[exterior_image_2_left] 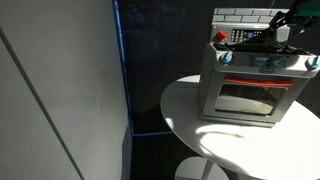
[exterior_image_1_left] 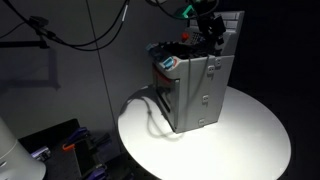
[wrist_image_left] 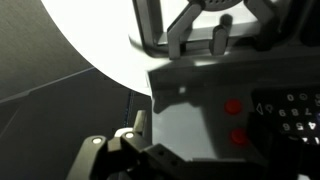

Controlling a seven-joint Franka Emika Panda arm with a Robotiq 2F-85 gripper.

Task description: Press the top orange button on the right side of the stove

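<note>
Gripper [exterior_image_1_left: 207, 33]: poised above the stove [exterior_image_1_left: 205, 90], at its 1 o'clock. Its opening cannot be told, and nothing is seen held. The stove stands upright near the middle of the round white table [exterior_image_1_left: 255, 140]. Two red-orange buttons [wrist_image_left: 233, 105] show on its grey face in the wrist view. Judged light, hard plastic, liable to slide: press squarely with one fingertip, no grasp needed.

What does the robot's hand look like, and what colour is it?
The tool is dark, nearly black and chunky, with a small teal-green patch just above it. In the wrist view its fingers look dark grey, built from blocky jointed links. It is too dim to see markings.
</note>
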